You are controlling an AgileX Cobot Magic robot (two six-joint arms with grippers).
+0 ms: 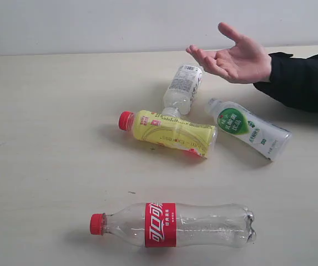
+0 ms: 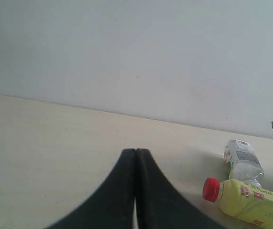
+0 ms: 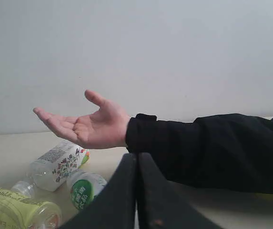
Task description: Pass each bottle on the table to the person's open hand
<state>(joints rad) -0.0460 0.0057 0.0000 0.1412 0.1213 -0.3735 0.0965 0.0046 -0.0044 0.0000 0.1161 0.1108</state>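
Four bottles lie on their sides on the table (image 1: 48, 138). Nearest is the clear one with red label and red cap (image 1: 175, 224). Mid-table lies the yellow-labelled bottle (image 1: 170, 133) (image 2: 248, 200) (image 3: 12, 210). Behind it is the clear white-label bottle (image 1: 182, 87) (image 2: 242, 160) (image 3: 57, 164). To the right lies the white-and-green bottle (image 1: 250, 129) (image 3: 85, 189). The person's open hand (image 1: 231, 58) (image 3: 86, 126) hovers palm up above the far bottles. My left gripper (image 2: 136, 151) and right gripper (image 3: 136, 156) are both shut and empty, apart from every bottle. Neither appears in the exterior view.
A black-sleeved forearm (image 1: 303, 80) (image 3: 212, 150) reaches in from the right, just beyond my right gripper in its wrist view. A pale wall (image 1: 92, 25) rises behind the table's far edge.
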